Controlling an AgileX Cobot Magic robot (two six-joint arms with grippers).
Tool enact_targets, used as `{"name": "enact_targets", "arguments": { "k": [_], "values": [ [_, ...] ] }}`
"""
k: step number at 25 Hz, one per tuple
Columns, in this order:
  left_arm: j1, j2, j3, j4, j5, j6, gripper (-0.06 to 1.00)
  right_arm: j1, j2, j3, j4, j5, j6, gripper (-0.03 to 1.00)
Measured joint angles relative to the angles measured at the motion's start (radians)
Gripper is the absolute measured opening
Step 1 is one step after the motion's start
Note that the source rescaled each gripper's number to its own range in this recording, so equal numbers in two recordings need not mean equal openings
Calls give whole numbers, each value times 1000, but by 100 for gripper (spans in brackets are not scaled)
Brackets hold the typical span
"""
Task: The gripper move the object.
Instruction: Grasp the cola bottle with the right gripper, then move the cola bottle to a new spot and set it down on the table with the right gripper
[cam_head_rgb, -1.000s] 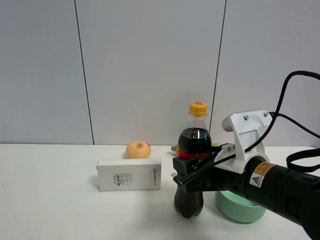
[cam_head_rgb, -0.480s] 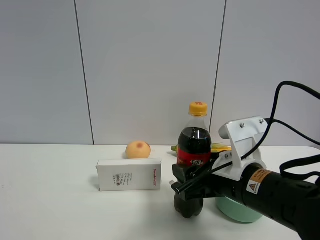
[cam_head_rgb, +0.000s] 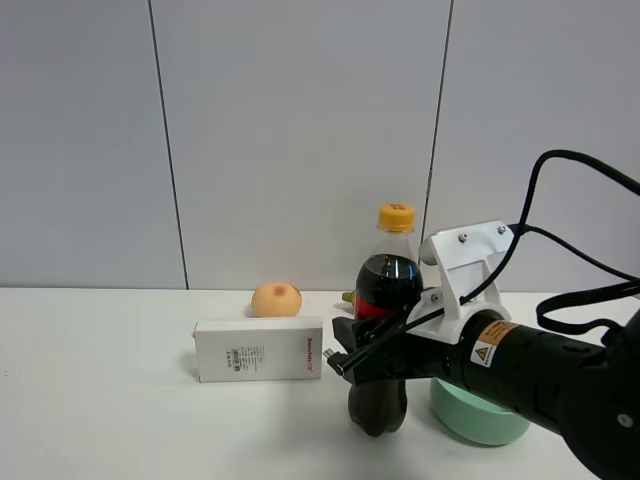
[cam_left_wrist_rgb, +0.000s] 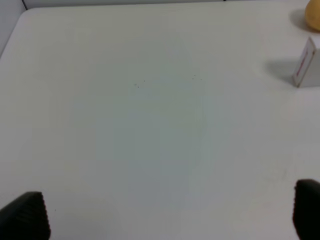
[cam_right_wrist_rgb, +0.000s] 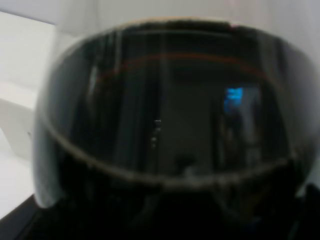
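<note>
Where the smooth white table (cam_head_rgb: 110, 410) carries the work, we find the right gripper (cam_head_rgb: 362, 358) spread wide about the waist of the bottle (cam_head_rgb: 388, 280), which stands upright right of centre, just left of the bowl (cam_head_rgb: 480, 422); pad contact we cannot confirm. The left gripper (cam_left_wrist_rgb: 165, 212) hangs wide and empty. We advise a level, centred close: the clear round plastic looks slick, yielding and top-heavy. The bowl is matte green, the box (cam_head_rgb: 258, 350) flat-sided white card, the cap (cam_head_rgb: 396, 216) a small yellow disc.
</note>
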Motion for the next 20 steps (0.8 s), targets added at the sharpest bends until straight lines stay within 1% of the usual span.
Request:
{"name": "enact_targets", "arguments": {
  "k": [7,9,10,11,12,20],
  "values": [
    [0,0,0,0,0,0,100,0,0,0,-5,0,-4,91],
    [0,0,0,0,0,0,100,0,0,0,-5,0,-4,84],
    [0,0,0,0,0,0,100,0,0,0,-5,0,-4,74],
    [0,0,0,0,0,0,100,0,0,0,-5,0,-4,63],
    [0,0,0,0,0,0,100,0,0,0,-5,1,-4,60],
    [0,0,0,0,0,0,100,0,0,0,-5,1,-6,60]
  ]
}}
